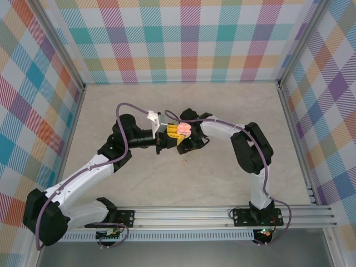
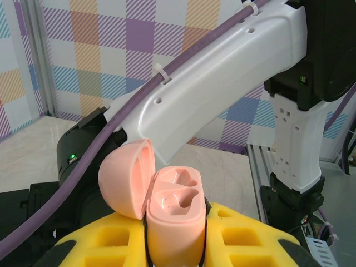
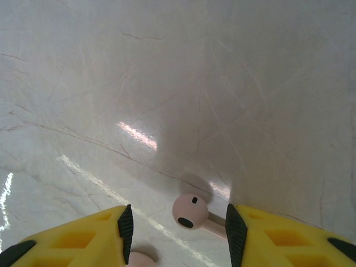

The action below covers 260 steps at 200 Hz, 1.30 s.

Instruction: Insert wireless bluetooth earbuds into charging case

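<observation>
The charging case (image 2: 172, 222) is salmon-pink inside and out; the earbud (image 3: 190, 211) is pale pink with small black spots. The fingers (image 3: 289, 239) are yellow with black edging, the tabletop (image 3: 167, 83) cream with faint grey veins, the walls (image 1: 189, 39) a plaid of teal, orange, purple and pink.

a pale, marble-patterned surface (image 1: 222, 183) with thin dark veins and glossy streaks of reflected light. pastel plaid walls (image 1: 189, 39) close it in on the far side and both flanks, with metal corner posts (image 1: 65, 53) between them. a slotted aluminium rail (image 1: 189, 216) runs along the near edge.
</observation>
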Available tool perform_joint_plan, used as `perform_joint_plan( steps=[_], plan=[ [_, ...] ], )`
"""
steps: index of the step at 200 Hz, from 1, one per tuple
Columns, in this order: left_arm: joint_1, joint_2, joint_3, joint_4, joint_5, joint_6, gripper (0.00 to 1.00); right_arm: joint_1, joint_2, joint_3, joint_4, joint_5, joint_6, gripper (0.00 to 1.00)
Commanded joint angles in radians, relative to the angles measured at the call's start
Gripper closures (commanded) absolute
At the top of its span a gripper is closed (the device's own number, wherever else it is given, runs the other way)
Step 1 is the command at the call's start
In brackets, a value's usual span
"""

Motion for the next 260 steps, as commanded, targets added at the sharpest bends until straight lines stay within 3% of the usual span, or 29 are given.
perform_joint_plan(
  steps=[1, 69, 91, 174, 260],
  plan=[
    [-0.013, -0.021, -0.008, 0.017, 0.004, -0.003, 0.91, 0.007, 0.015, 0.033, -0.035, 0.034, -0.013, 0.52],
    [-0.012, -0.023, -0.006, 0.006, 0.004, 0.0, 0.91, 0.009, 0.055, 0.061, -0.048, 0.052, 0.012, 0.61],
    [-0.013, -0.023, -0.005, 0.006, 0.003, 0.001, 0.91, 0.007, 0.054, 0.06, -0.05, 0.118, 0.049, 0.64],
    [-0.012, -0.028, -0.007, 0.004, 0.002, 0.002, 0.91, -0.01, 0.029, 0.055, -0.08, 0.253, 0.17, 0.65],
    [-0.012, -0.027, -0.006, 0.006, 0.003, -0.001, 0.91, -0.003, -0.001, 0.058, -0.111, 0.204, 0.142, 0.67]
  ],
)
